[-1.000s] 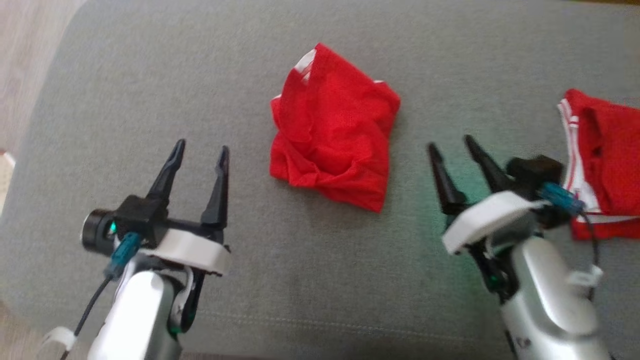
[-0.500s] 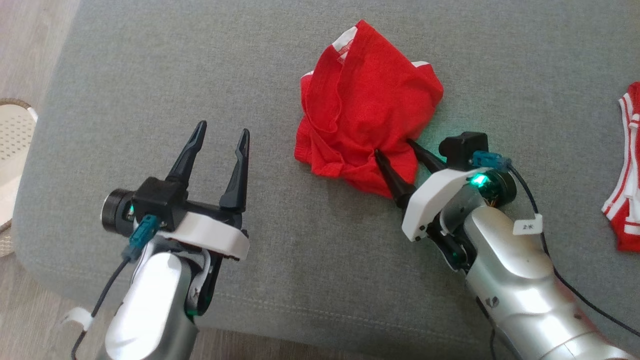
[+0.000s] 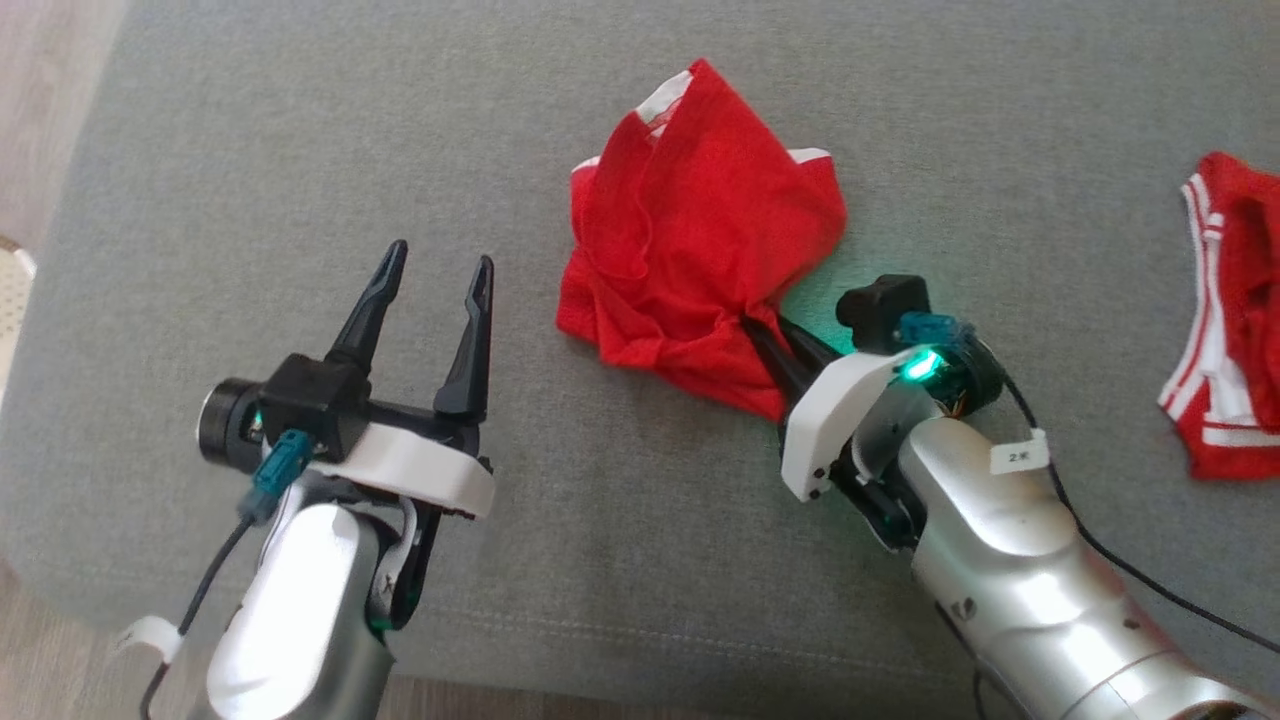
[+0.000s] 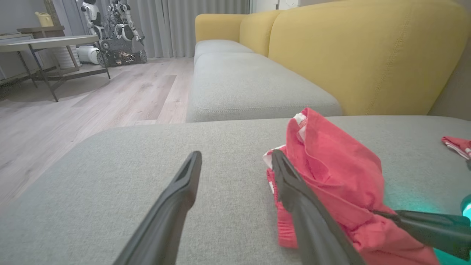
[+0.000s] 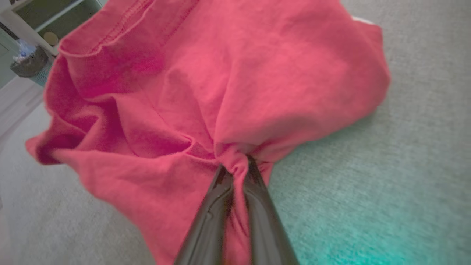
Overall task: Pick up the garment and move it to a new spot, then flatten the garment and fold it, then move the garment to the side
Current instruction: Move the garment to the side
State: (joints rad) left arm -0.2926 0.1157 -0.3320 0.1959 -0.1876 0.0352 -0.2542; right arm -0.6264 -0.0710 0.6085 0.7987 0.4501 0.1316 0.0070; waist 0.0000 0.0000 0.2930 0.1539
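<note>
A crumpled red garment (image 3: 690, 250) with white trim lies on the grey cushion (image 3: 250, 150). My right gripper (image 3: 755, 325) is shut on a pinch of cloth at the garment's near right edge; the right wrist view shows the fabric (image 5: 220, 84) bunched between the two fingertips. My left gripper (image 3: 435, 265) hovers open to the left of the garment, nothing between its fingers. In the left wrist view the garment (image 4: 331, 173) sits just right of my left fingers, with the right gripper's fingers (image 4: 423, 224) coming in from the right.
A second red garment with white stripes (image 3: 1230, 310) lies at the cushion's right edge. The cushion's front seam (image 3: 650, 640) runs close to my arms. A yellow sofa back (image 4: 368, 55) and wooden floor (image 4: 92, 95) lie beyond.
My right gripper reached in from the right and closed on the garment's near edge, bunching the cloth. The head camera shifted. The left gripper stayed open in place.
</note>
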